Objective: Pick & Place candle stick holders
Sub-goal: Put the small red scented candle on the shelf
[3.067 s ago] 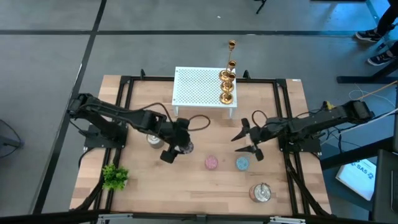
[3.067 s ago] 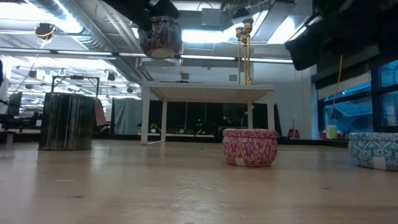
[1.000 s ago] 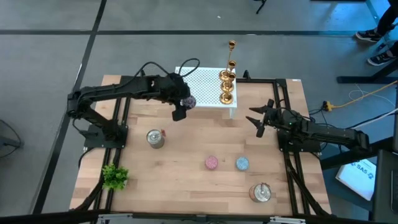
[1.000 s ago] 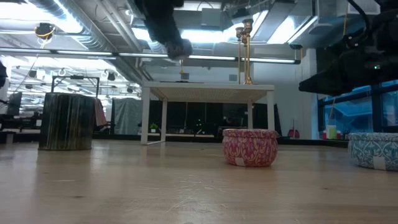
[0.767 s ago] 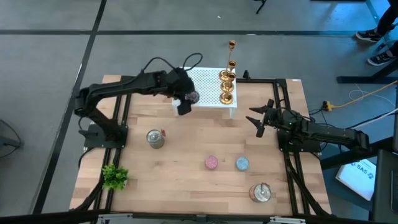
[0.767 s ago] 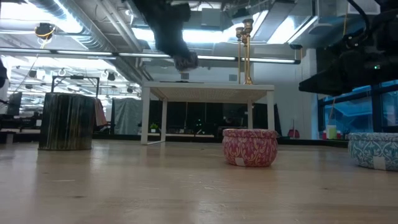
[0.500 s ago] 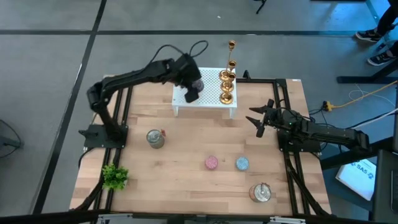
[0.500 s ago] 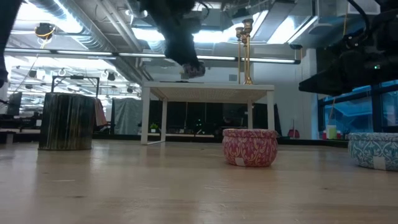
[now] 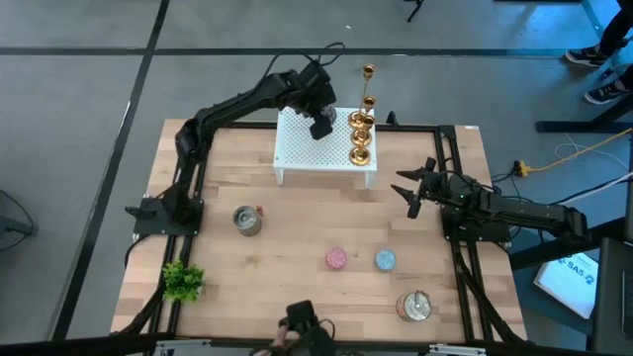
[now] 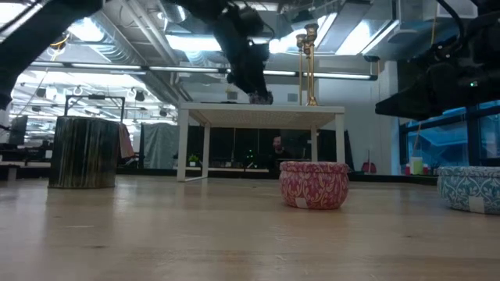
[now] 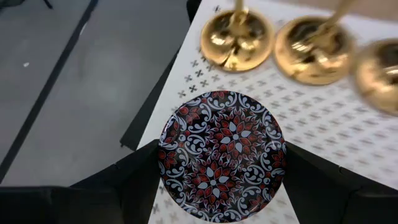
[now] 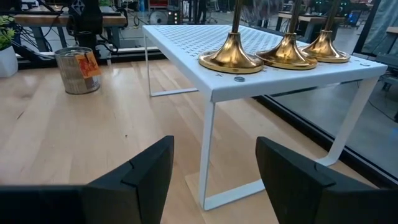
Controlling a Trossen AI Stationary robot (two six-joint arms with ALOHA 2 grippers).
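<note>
Three shiny gold candle stick holders [image 9: 361, 138] stand by their round bases on the right part of a white perforated shelf [image 9: 297, 148] at the table's far side. Their bases [image 11: 236, 40] show in the left wrist view, and their stems [image 10: 309, 62] in the low view. My left gripper [image 9: 321, 125] hovers over the shelf just left of them, shut on a round red, black and white patterned tin [image 11: 222, 165]. My right gripper [image 9: 410, 188] waits open at the table's right, aimed at the shelf, with nothing between its fingers [image 12: 143, 174]. My left gripper pinches the patterned tin by two opposite sides of its round wall [image 11: 166, 155] between its two fingers [image 11: 134, 177]. The fingers slant down from the table's left. The tin's patterned face is turned toward the wrist. It hangs low over the shelf top; whether it touches, I cannot tell.
On the wood lie a pink tin [image 9: 337, 258], a blue tin [image 9: 385, 260], a silver tin [image 9: 245, 220] at the left and another [image 9: 415, 307] near the front right. A small green plant [image 9: 182, 281] stands front left. A dark object [image 9: 302, 321] shows at the near edge.
My left gripper has carried the patterned tin toward the far edge and to the right, from beside the shelf's near left corner to over its top, close to the candle stick holders. It has stayed shut on the tin. My right arm has moved too.
</note>
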